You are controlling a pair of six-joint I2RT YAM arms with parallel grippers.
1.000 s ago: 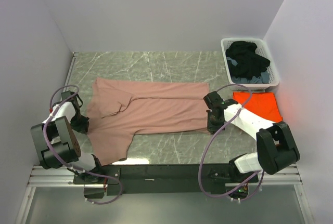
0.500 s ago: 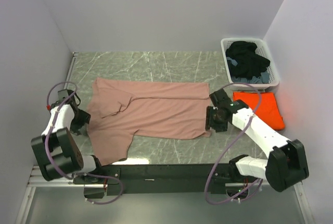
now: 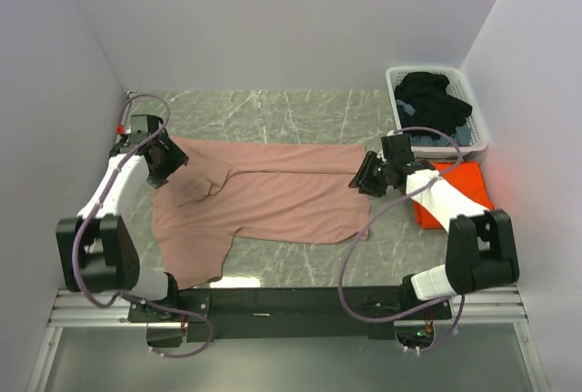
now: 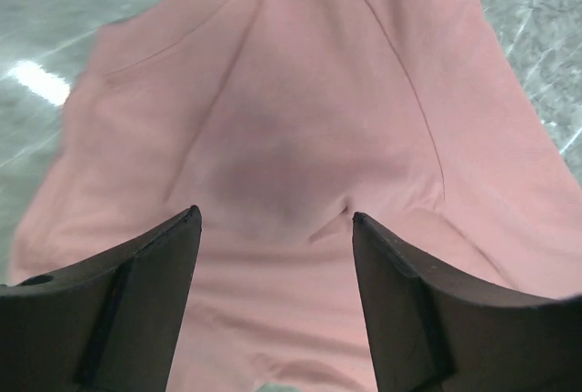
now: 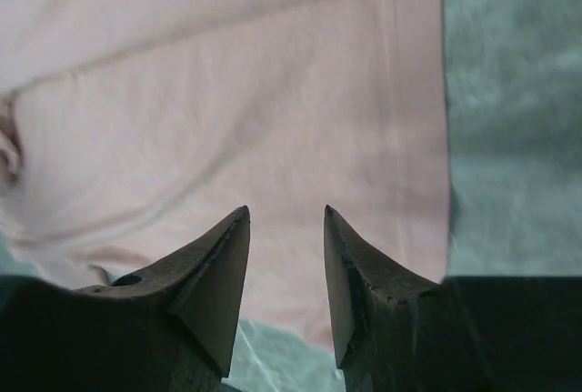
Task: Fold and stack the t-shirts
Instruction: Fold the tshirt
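The dusty-pink t-shirt (image 3: pixel 273 196) lies spread across the marble table (image 3: pixel 300 115), with a sleeve hanging toward the near left edge. My left gripper (image 3: pixel 169 161) hovers over its far left corner, open and holding nothing. In the left wrist view the left gripper (image 4: pixel 275 216) shows pink cloth (image 4: pixel 300 92) below the gap. My right gripper (image 3: pixel 364 178) is over the shirt's far right corner, open and empty. The right wrist view shows the right gripper (image 5: pixel 285 210) above the shirt's edge (image 5: pixel 273 92). The orange t-shirt (image 3: pixel 468 187) lies folded at the right, partly behind the right arm.
A white laundry basket (image 3: pixel 480 145) with dark clothes (image 3: pixel 432 105) stands at the back right corner. Walls close in the table on the left, back and right. Bare marble (image 5: pixel 509 92) lies just right of the pink shirt.
Both grippers were shut near the shirt's near edge a second ago. They have opened, let go of the cloth, and moved to the shirt's far corners.
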